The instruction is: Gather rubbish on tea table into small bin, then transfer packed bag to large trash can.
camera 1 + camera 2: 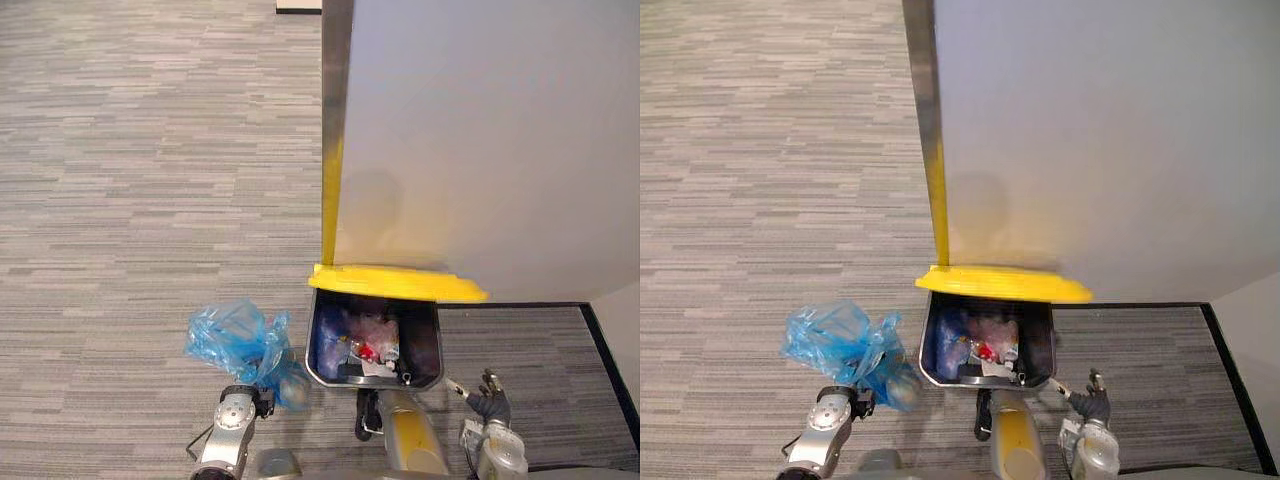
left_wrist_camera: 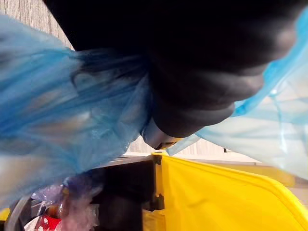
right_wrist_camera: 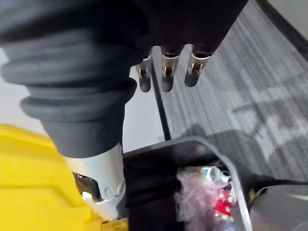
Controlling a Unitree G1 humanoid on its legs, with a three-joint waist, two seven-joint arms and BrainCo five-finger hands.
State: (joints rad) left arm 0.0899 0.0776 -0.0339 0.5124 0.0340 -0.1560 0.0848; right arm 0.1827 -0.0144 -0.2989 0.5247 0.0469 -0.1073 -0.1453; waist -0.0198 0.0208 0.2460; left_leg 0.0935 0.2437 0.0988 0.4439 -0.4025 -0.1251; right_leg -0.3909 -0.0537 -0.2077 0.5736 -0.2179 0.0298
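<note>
One blue plastic bag [image 1: 238, 338], crumpled and translucent, was bunched at the left hand [image 1: 238, 412]. It was outside the large trash can [image 1: 314, 345], just beside the can's left wall, with grey striped carpet [image 1: 140, 180] behind it. The left hand's fingers were buried in the blue film, and they gripped it.

One large trash can had a black body and a yellow lid [image 1: 395, 283] raised against the grey wall panel [image 1: 480, 140]. It contained mixed rubbish [image 1: 372, 345], including clear and pinkish film and a red item.

One right hand [image 1: 492, 406] was near the can's right front corner. Its fingers [image 3: 166, 77] were fairly straight, loosely in a row, and had hold of nothing.
</note>
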